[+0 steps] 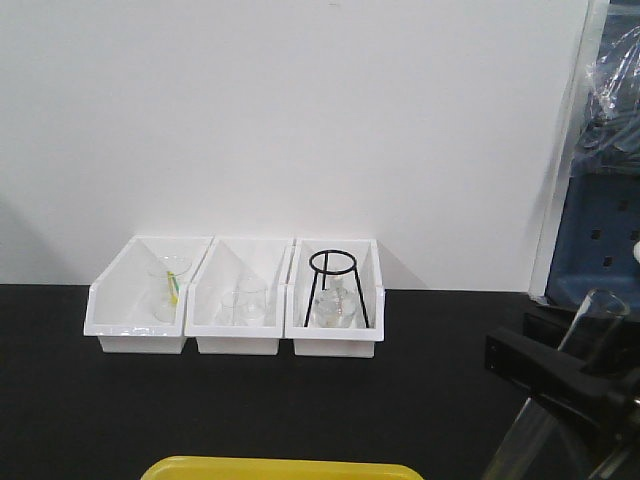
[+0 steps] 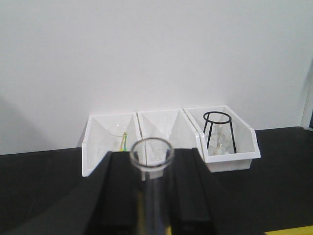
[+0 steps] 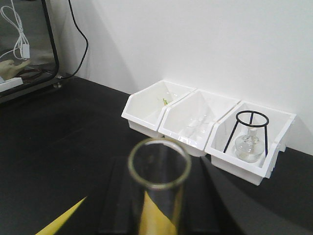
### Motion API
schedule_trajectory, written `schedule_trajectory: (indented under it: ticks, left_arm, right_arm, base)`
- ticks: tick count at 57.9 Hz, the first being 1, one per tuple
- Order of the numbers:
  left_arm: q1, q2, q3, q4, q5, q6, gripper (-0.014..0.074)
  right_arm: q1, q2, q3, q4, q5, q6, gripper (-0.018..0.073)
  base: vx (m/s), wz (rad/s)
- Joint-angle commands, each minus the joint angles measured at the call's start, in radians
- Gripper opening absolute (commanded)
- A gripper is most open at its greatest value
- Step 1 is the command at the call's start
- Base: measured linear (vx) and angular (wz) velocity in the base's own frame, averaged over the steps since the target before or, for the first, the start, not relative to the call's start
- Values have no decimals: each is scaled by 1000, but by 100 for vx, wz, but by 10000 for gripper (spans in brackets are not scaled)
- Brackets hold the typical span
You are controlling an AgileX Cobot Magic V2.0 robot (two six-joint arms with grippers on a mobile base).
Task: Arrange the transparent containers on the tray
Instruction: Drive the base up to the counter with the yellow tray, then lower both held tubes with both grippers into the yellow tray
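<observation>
Much is cut off. The yellow tray (image 1: 280, 468) shows only as a strip of rim at the bottom edge of the front view, as a sliver in the lower right corner of the left wrist view, and as a wedge at the lower left of the right wrist view. Its floor is not visible anywhere.

The left gripper (image 2: 152, 160) lies outside the front view. Its own wrist view shows black fingers (image 2: 115, 196) pressed against both sides of the left-hand test tube (image 2: 152, 193), whose open rim points up toward the camera and whose lower end is out of frame.

The right gripper (image 1: 568, 378) sits at the lower right of the front view, clamped on the right-hand test tube (image 1: 590, 325). This tube tilts, runs off the bottom edge, and is well to the right of the tray strip; its glass is faint and hard to trace.

Three white bins (image 1: 235, 300) stand side by side against the white wall (image 1: 300, 120) at mid-frame. The glassware in them is blurred, and the rightmost holds a black wire tripod (image 1: 335, 285). A broad band of black tabletop (image 1: 100, 400) lies between the bin fronts and the tray rim
</observation>
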Motion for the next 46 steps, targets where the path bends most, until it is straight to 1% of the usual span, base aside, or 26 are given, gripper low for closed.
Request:
schedule_trajectory:
  ticks: [1,39,42,46]
  left_arm:
    - [-5,4,-37,3,-80,-1,111]
    - [-5,4,-37,-6,-81,-5,111]
    - [-5,8,-37,-5,-83,-4,111]
    - [-5,22,-37,-5,-79,-4,111]
  right_arm:
    - [-5,-4,-30,-10,-90,-6,-11]
    - [-5,2,-30,-2,-90,-4,-11]
    - [-5,8,-30,-2,-86,10,-11]
    - [-5,28,-30,-2,-81,67,-11]
  base:
    - [1,0]
    - [0,0]
    - [0,0]
    - [0,0]
